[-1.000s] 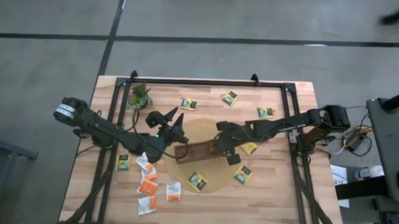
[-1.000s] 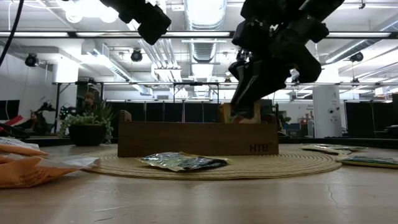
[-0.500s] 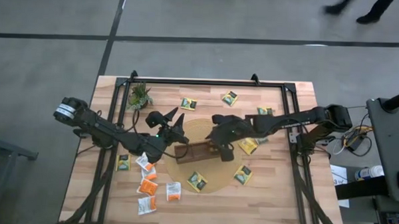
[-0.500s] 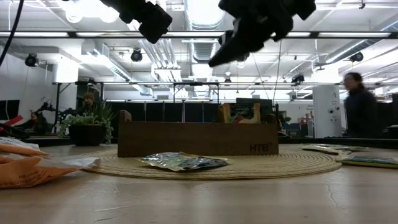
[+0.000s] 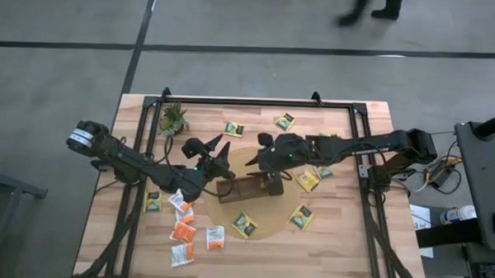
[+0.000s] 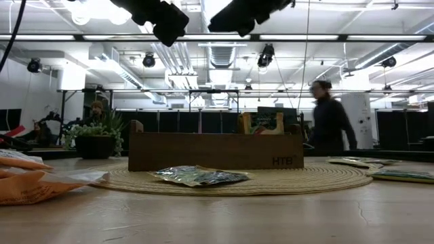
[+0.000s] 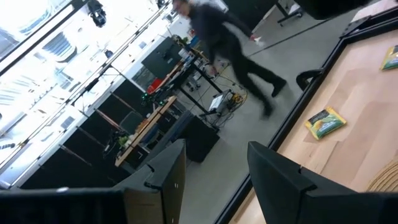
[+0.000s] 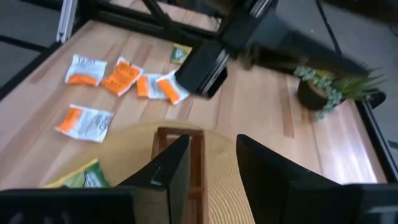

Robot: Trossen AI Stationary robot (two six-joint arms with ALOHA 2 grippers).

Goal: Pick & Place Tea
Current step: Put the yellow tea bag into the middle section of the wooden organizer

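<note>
My right gripper [image 5: 268, 150] hung empty, apparently unclenched, above the tray [image 5: 244, 187]; descending carelessly risked knocking its standing sachet [image 6: 262, 123].

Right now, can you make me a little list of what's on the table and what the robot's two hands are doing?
Tray: wooden tray on a round woven mat, mid-table
In tray: one yellow tea sachet standing up at one end
On mat: one yellow sachet lying flat
Orange sachets: cluster on the table's left side
Plant: small potted plant, far-left corner
Left gripper: open, empty, above the tray's left end
Right gripper: empty, above the tray's right end
</note>
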